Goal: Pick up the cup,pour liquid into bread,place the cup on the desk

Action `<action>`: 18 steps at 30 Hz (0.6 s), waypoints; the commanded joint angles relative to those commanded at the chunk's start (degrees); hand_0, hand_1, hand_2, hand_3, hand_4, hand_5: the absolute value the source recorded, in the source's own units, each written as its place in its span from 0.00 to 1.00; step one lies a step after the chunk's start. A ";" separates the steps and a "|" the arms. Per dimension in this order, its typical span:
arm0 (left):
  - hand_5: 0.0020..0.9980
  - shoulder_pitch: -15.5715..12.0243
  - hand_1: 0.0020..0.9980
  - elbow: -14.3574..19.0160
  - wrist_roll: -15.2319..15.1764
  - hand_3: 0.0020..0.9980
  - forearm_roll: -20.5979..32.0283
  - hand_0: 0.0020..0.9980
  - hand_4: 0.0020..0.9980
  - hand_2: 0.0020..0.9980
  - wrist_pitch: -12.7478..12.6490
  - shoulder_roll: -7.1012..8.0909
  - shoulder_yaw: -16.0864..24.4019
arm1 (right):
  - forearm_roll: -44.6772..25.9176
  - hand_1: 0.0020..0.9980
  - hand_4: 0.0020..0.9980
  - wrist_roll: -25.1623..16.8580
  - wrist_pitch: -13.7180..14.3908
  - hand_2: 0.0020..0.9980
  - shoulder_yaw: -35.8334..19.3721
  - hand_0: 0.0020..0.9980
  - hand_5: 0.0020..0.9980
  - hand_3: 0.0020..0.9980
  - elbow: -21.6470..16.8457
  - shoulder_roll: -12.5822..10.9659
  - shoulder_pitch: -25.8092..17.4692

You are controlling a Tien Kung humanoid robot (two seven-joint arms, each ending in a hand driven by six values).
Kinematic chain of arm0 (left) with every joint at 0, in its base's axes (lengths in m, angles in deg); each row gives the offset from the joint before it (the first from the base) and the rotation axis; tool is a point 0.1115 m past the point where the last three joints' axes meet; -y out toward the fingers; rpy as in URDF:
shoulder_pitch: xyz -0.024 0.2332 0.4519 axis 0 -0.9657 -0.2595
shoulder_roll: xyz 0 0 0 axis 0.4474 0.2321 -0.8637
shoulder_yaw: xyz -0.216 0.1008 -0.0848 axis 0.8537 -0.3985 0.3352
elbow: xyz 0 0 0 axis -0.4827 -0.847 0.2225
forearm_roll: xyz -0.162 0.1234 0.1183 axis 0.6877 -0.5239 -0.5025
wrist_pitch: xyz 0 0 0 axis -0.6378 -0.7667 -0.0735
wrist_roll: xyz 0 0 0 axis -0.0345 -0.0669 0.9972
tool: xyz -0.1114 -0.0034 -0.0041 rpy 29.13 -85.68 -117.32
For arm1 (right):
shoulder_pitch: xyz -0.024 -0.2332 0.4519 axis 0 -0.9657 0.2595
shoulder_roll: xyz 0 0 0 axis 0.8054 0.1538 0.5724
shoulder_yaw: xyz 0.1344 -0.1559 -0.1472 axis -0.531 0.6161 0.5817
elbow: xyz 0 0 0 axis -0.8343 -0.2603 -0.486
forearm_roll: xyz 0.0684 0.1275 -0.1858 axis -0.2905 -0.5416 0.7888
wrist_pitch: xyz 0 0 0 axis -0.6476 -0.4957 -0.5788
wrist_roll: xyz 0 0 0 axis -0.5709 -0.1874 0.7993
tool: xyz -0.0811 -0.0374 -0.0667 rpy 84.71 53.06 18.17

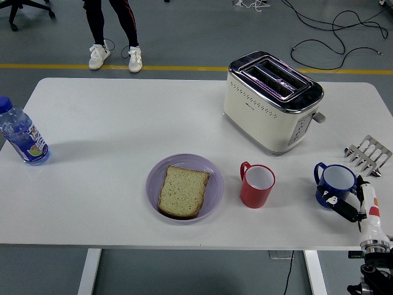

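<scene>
A blue cup (336,179) stands upright near the table's right front edge, its handle to the left. My right hand (344,208) comes up from the lower right corner and stays shut on the cup's near lower side with a black finger (341,206); the hand is in plain view over the table top. A slice of bread (183,191) lies on a purple plate (153,175) at the front centre. A red cup (256,184) stands upright just right of the plate. The left hand is out of view.
A cream toaster (270,101) stands behind the red cup. A small metal rack (368,153) lies behind the blue cup at the right edge. A water bottle (21,135) stands at the far left. A person's legs (113,31) show beyond the table.
</scene>
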 joint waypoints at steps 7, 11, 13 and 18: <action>0.88 -0.07 0.69 0.00 -0.01 0.59 0.54 0.66 0.30 0.71 0.02 0.00 -0.80 | 1.88 0.69 0.91 1.35 0.12 0.81 0.13 0.82 0.03 0.90 0.17 0.08 0.09; 0.88 0.00 0.69 0.00 -0.03 0.59 0.88 0.66 0.30 0.71 -0.04 0.00 -0.96 | 2.79 0.69 0.91 1.83 0.29 0.81 -0.03 0.82 0.03 0.90 0.25 0.09 0.01; 0.88 0.04 0.69 0.00 -0.04 0.59 0.99 0.66 0.30 0.71 -0.08 0.00 -0.95 | 2.97 0.72 0.92 1.86 0.31 0.84 -0.16 0.84 0.03 0.94 0.22 0.12 -0.02; 0.88 0.13 0.69 0.00 -0.09 0.59 1.50 0.66 0.30 0.71 -0.18 0.00 -1.31 | 2.71 0.72 0.92 1.16 0.80 0.84 -0.14 0.84 0.03 0.94 -0.11 -0.02 0.05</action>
